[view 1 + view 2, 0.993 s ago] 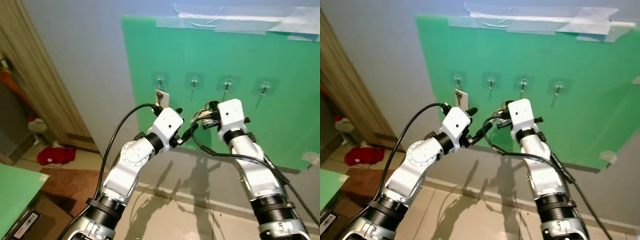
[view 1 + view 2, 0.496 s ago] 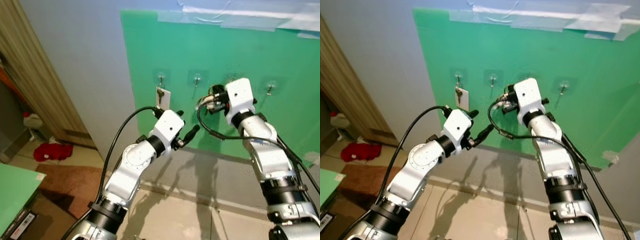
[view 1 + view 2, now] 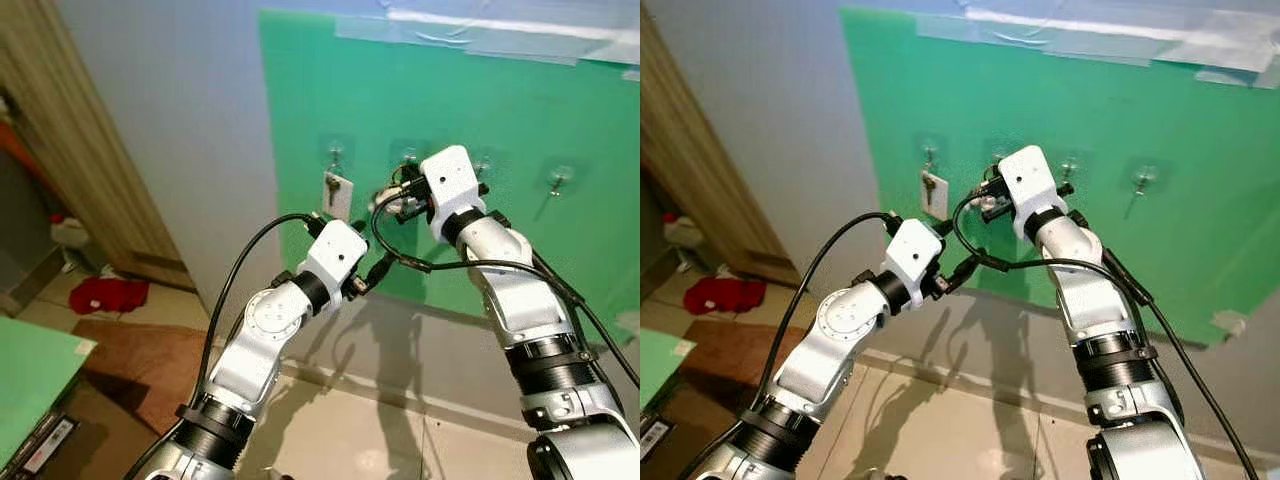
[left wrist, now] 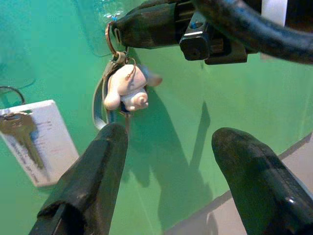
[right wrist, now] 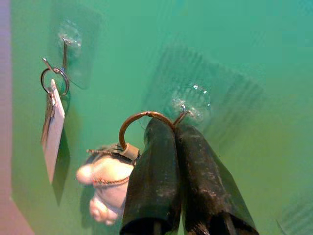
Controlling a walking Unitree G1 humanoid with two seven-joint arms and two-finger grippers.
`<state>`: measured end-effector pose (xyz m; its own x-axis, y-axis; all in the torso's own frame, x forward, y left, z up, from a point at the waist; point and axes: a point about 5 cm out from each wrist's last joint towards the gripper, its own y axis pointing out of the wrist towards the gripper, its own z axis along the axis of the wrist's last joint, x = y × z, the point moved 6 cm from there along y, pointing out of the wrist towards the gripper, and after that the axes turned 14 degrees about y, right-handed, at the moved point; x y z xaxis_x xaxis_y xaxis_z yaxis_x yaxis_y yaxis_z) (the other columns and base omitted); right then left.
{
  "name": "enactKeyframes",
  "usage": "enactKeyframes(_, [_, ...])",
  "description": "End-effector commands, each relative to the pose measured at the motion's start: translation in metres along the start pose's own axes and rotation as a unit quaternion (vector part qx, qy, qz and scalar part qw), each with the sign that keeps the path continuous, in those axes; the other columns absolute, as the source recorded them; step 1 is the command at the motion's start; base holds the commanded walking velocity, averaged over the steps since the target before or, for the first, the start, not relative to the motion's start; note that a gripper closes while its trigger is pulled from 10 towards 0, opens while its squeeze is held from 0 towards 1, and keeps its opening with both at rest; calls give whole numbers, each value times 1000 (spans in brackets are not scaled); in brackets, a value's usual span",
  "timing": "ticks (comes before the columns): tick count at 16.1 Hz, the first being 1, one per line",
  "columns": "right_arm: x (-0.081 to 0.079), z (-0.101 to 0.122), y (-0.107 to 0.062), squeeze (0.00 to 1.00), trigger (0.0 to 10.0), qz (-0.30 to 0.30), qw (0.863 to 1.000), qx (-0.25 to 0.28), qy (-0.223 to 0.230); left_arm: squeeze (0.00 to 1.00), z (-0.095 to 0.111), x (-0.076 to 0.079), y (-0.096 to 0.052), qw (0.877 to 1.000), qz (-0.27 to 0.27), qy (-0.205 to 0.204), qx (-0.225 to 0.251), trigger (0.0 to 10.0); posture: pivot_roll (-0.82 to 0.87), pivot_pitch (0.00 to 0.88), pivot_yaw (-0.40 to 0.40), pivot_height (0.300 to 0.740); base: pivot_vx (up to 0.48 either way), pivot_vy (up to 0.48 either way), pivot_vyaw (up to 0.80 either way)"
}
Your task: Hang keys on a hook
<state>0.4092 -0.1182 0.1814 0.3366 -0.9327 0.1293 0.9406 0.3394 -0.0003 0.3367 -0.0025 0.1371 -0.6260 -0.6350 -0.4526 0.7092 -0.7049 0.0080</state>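
Observation:
A green board (image 3: 520,110) on the wall carries a row of clear stick-on hooks. A key with a white tag (image 3: 337,193) hangs on the leftmost hook (image 5: 62,53). My right gripper (image 5: 167,125) is shut on the metal ring (image 5: 141,119) of a key bunch with a white plush charm (image 5: 106,185). It holds the ring right against the second hook (image 5: 189,105); I cannot tell whether the ring is over the hook. My left gripper (image 4: 171,132) stands open just below the charm (image 4: 128,88), touching nothing.
Two more bare hooks (image 3: 483,165) (image 3: 560,180) sit further right on the board. A wooden door frame (image 3: 70,150) stands at the left, with a red cloth (image 3: 108,294) on the floor by it. Tiled floor lies below the wall.
My right gripper has risen and moved left with the key bunch, from below the third hook up to the second hook. The left gripper has barely moved. The camera shifted slightly.

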Motion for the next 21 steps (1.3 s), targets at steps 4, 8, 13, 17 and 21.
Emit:
enactKeyframes(4, [-3,5,6,0,0,-1,1000,2,-10,0,3,-2,-1,1000,5,3,2,10000,-86,0,34,740,0,0,0])
enactKeyframes(8, [9,-15,8,0,0,-37,996,-42,71,0,2,-3,0,1000,4,0,1,10000,-85,0,34,740,0,0,0])
enactKeyframes(13, [14,-32,6,0,0,-52,981,-86,167,0,1,-3,-1,1000,0,-2,-1,10000,-80,0,36,740,0,0,0])
enactKeyframes(17, [10,-42,5,0,0,-48,968,-114,217,0,0,-2,-1,1000,-4,-4,-3,10000,-80,0,36,740,0,0,0])
enactKeyframes(21, [11,-42,5,0,0,-48,965,-119,227,0,-1,-2,-1,1000,-7,-3,-4,10000,-78,0,36,740,0,0,0])
